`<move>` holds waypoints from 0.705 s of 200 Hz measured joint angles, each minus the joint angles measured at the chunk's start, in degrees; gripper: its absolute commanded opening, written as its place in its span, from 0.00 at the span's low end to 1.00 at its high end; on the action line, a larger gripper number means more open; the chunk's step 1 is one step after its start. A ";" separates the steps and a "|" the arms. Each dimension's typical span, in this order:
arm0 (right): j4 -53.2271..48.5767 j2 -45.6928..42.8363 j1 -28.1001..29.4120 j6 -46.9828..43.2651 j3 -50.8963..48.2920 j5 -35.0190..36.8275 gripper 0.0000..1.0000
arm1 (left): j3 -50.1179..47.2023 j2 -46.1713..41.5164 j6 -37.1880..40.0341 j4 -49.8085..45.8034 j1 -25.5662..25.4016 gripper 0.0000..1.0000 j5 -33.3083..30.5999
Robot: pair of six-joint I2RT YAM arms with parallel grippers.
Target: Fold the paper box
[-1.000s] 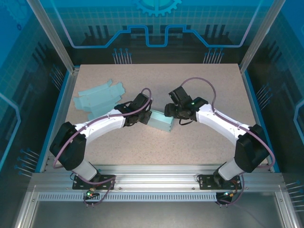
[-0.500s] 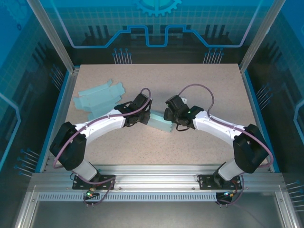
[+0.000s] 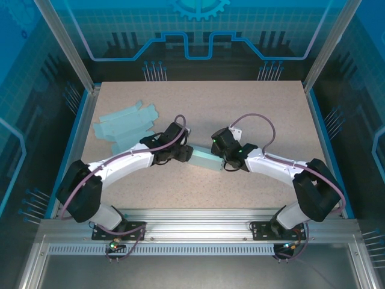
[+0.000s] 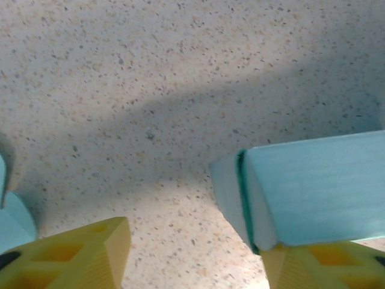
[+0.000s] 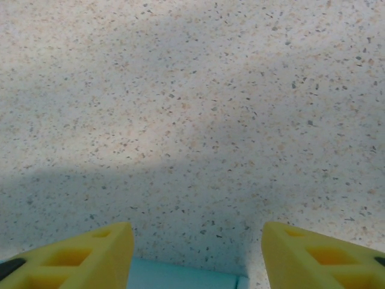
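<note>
Seeing a folded light-teal paper box (image 3: 204, 160) near the middle of the speckled beige tabletop (image 3: 252, 114), lying flat with its long axis running from upper left to lower right, between the two arms. Left gripper (image 3: 183, 153) at the box's left end, yellow fingers (image 4: 84, 259) spread apart and clamped on nothing. From the left wrist view: box end just above the right-hand yellow finger, looks to be touching it, with bare table in the gap between the fingers. Tucked end flap visible there, with a darker teal seam down the fold. Right gripper (image 3: 221, 158) over the box's right end, fingers likewise spread and not closed on anything. From the right wrist view: speckled table between the yellow fingers, thin strip of teal box edge low in the gap. Cannot tell whether either right finger touches the box. Box faces plain teal wherever visible, top and both wrist views. Loose pile of flat, unfolded light-teal paper box blanks (image 3: 123, 127) at the table's far left, well apart from the folded box and from the right gripper. Blue cog-and-circuit graphic on the back wall panel (image 3: 198, 24), too cropped to read any lettering.
</note>
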 measured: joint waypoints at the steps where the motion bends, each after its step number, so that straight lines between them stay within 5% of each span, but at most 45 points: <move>1: 0.04 0.00 0.00 0.02 0.00 0.07 0.59 | -0.13 -0.11 0.04 -0.09 0.00 0.66 0.13; 87: 6.21 2.14 1.40 2.38 -1.05 4.55 0.59 | -4.17 -5.29 0.04 -3.89 -0.96 0.75 8.90; 141: 7.50 2.78 1.55 2.38 -1.01 5.81 0.59 | -6.67 -13.84 -4.20 0.74 0.24 0.86 8.79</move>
